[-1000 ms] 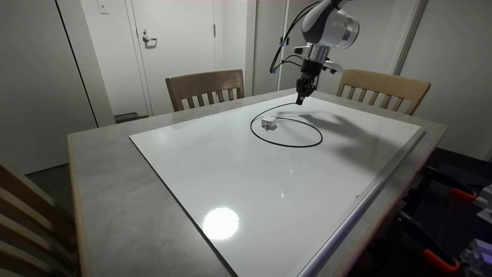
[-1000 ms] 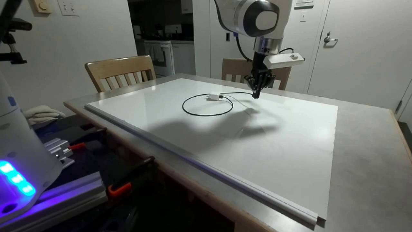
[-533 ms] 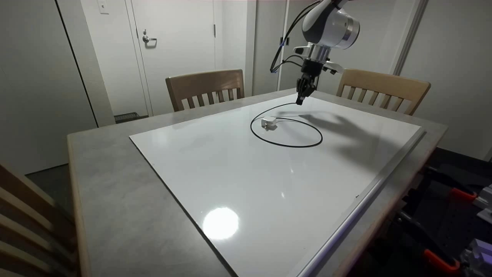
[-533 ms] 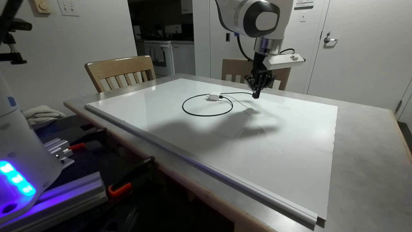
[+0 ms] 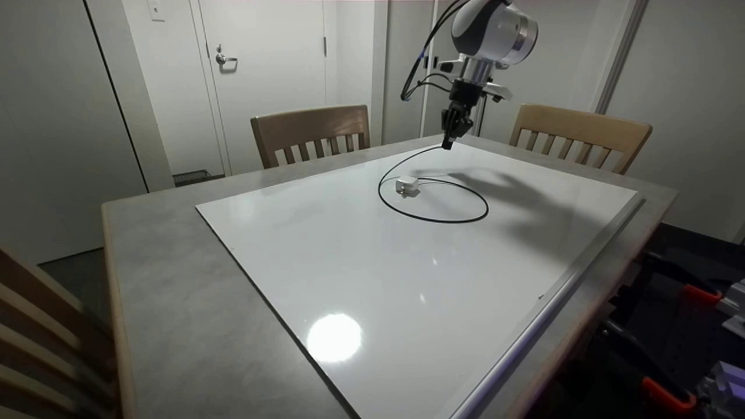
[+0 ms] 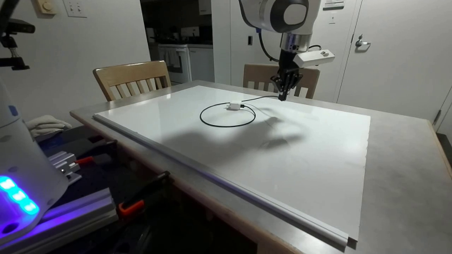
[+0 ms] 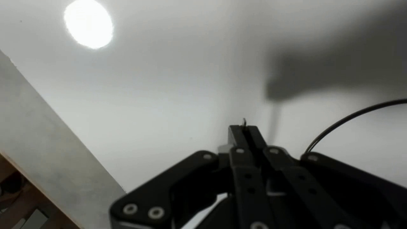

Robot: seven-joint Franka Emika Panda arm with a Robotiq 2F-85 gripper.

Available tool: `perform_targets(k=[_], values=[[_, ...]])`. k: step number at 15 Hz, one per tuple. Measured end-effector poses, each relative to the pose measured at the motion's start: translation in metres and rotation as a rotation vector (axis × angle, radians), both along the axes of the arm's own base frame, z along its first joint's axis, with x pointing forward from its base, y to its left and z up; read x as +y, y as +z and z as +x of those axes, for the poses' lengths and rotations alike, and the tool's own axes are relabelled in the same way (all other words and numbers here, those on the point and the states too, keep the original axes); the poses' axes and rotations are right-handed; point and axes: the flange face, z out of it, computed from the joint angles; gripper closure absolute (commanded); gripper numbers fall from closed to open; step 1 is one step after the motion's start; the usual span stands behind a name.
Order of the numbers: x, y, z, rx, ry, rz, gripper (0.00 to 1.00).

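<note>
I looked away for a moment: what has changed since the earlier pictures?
In an exterior view, the fingers have moved up and slightly toward the picture's left, raising the stretch of black cable nearest them. They stay closed on it; nothing was newly taken or let go. The white plug and most of the cable look unchanged on the white board.

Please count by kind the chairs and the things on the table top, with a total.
Chairs: 3, one cut off by the frame
Whiteboard: 1
White plug adapter: 1
Black cable: 1, held by the gripper
Total: 6
</note>
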Motion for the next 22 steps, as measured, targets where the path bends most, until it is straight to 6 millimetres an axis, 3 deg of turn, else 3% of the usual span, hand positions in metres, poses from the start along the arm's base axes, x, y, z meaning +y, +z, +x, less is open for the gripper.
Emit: perform_targets(k=[5,14,20,21,22], values=[[0.017,0.013,0.034,0.017,0.161,0.013,0.98],[0.067,-0.009,0.078,0.074,0.400,0.078,0.98],[0.100,0.012,0.092,0.121,0.478,0.115,0.98],[0.102,0.017,0.093,0.126,0.485,0.121,0.94],[0.103,0.019,0.094,0.125,0.485,0.121,0.98]])
